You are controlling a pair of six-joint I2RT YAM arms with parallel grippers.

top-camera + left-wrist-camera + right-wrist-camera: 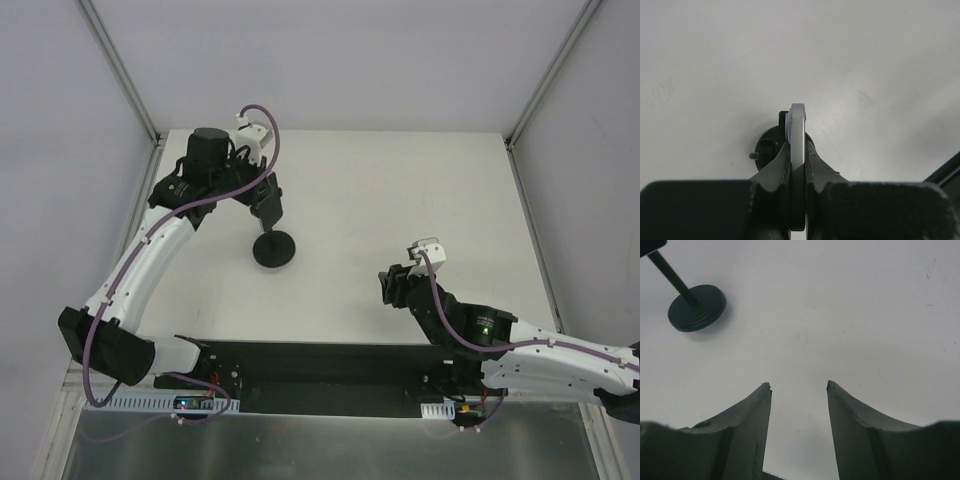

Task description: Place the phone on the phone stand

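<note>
Over the white table [400, 190] the left arm reaches above the phone stand [274, 249], while the right gripper [799, 386] hangs well apart, fingers half open and empty. The left gripper [798, 152] is pinched tight on the phone [798, 131], held edge-on with its long axis running out past the fingertips. The stand shows just beyond that edge and slightly to one side, so the left arm looks the one to lower it.

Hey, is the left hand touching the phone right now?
Touching. The left wrist view shows the left hand closed on the phone, seen edge-on, both fingers flush against its faces.
</note>
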